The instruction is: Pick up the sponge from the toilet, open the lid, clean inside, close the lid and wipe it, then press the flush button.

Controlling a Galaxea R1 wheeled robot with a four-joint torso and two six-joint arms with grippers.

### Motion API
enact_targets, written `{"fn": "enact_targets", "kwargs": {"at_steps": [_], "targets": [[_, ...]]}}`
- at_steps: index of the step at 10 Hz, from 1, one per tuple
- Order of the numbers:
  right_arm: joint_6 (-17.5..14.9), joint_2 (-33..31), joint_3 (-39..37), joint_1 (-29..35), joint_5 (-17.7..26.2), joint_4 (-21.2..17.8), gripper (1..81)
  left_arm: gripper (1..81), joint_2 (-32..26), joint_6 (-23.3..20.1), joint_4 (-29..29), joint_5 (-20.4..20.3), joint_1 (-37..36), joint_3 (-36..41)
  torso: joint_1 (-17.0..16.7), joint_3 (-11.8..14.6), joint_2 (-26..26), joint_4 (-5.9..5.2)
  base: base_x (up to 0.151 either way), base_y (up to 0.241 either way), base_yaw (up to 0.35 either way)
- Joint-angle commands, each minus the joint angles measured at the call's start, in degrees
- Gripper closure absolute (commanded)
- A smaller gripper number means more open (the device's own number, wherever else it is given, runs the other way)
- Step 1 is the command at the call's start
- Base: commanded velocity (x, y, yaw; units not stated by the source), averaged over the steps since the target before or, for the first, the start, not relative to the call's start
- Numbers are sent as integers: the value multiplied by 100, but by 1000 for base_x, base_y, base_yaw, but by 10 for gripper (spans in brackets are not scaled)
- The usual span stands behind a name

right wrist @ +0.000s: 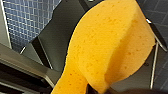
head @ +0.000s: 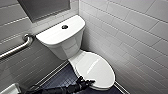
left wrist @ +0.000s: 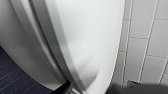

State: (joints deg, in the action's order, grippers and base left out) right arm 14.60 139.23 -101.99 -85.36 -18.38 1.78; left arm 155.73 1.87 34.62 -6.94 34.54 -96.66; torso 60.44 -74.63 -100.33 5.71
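the left end effector [head: 86, 82] is being held at the front rim of the lid [head: 96, 67], which is lying shut on the toilet [head: 62, 37]; whether this end effector is spread or pressed together cannot be told. lid-opening is judged to be in hand: the rim is needing to be caught from beneath and swung upward. the sponge [right wrist: 110, 45] is being pinched, bent, by the right end effector [right wrist: 96, 89].
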Motion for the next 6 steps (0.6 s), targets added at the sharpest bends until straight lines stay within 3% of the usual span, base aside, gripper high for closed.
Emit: {"fn": "enact_targets", "kwargs": {"at_steps": [1,6], "targets": [[16,-200,127,-92,415,112,811,10,55,-55,-70,-317,-452,147,0,0,0,0,0,0,0],[25,-165,110,5,423,103,811,10,292,-81,-377,-730,-22,-134,0,0,0,0,0,0,0]]}}
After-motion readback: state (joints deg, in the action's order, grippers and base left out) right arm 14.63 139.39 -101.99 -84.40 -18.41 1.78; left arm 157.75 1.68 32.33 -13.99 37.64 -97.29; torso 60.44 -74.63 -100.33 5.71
